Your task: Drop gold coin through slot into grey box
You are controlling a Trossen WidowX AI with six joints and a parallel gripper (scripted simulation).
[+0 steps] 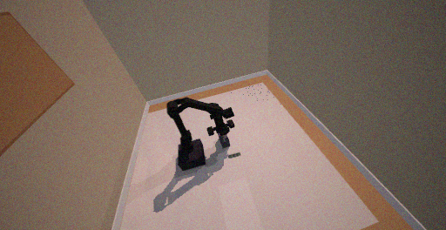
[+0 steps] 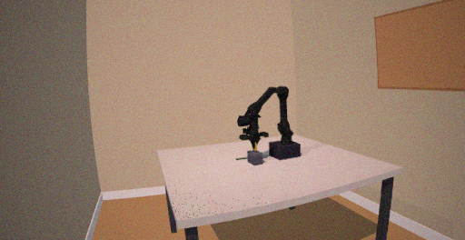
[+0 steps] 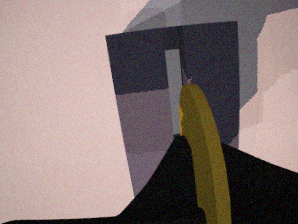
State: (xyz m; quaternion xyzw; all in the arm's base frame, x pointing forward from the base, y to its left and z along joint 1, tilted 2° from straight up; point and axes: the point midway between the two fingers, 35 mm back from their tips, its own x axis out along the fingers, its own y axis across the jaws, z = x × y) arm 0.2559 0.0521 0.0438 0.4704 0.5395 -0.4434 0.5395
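My gripper is shut on the gold coin, which stands on edge between the fingers and points down. The closed grey box is directly below the gripper. In the wrist view the lid shows a light narrow strip, the slot, and the coin's rounded end overlaps the lid just right of it. Whether the coin touches the lid or enters the slot cannot be told. The dark-green holder lies on the table beside the box, with no coin visible in it.
The arm's black base stands on the pale table close to the box. The arm's shadow falls over the table around the box. Small dark specks show near one table corner.
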